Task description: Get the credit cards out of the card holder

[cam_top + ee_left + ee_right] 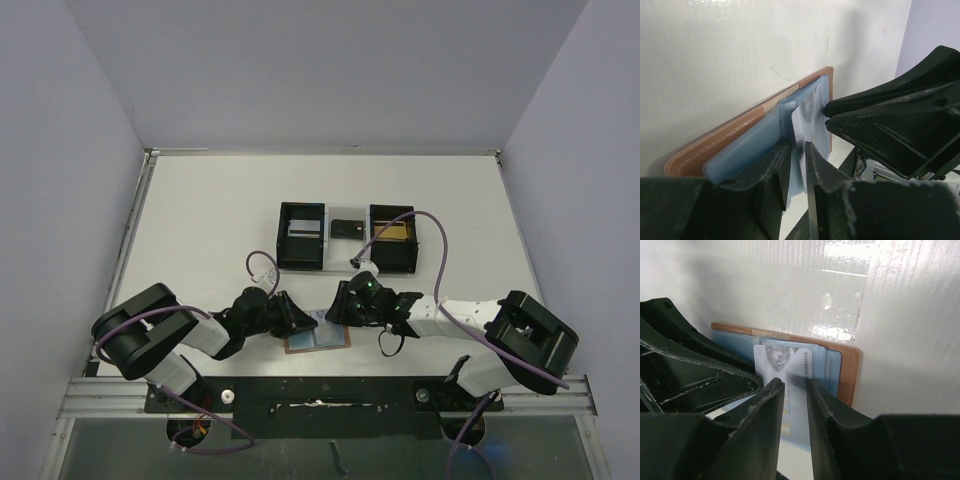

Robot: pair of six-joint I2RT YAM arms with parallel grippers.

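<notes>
Top view: the card holder (318,341) lies open on the table near the arm bases, with the left gripper (297,318) and right gripper (340,306) both bent over it. Well beyond, a tray (345,257) holds a silver-grey card (302,230), a black card (346,228) and a gold card (392,233), one per compartment. The task looks nearly done.

Left wrist view: the left fingers stand slightly apart at the edge of a white card, not yet closed. The white card (807,120) juts from the pocket toward the right gripper's tips.

Right wrist view: the white card, bearing a portrait and a number, sits partly out of its pocket. The right fingers stand narrowly apart at its near end, and it cannot be told whether they pinch it. The next move likely calls for a firm pinch and a straight pull along the pocket. The two grippers crowd each other closely.
</notes>
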